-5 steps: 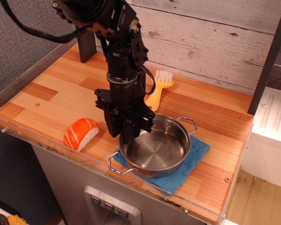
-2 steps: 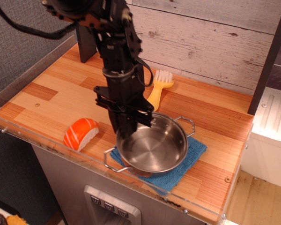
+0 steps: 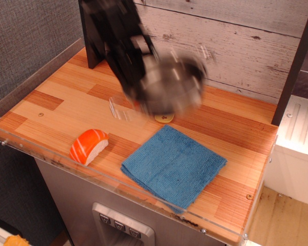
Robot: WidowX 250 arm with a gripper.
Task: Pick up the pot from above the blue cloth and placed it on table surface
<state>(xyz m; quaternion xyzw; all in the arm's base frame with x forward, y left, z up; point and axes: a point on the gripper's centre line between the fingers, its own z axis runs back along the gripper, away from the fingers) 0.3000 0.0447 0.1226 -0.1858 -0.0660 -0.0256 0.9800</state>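
The shiny steel pot point(image 3: 174, 84) is in the air above the back middle of the wooden table surface point(image 3: 56, 102), tilted and smeared by motion. My black gripper point(image 3: 142, 97) holds it at its left rim; the fingers are too blurred to see singly. The blue cloth point(image 3: 174, 165) lies flat and bare at the front right, with nothing on it.
An orange and white toy sushi point(image 3: 88, 145) lies near the front edge, left of the cloth. The yellow tip of a brush handle point(image 3: 164, 118) shows under the pot. A clear acrylic edge point(image 3: 56, 163) runs along the front. A grey plank wall stands behind.
The pot has come off the blue cloth, rising fast up and back with my gripper. The cloth is now uncovered. The sushi has not moved.
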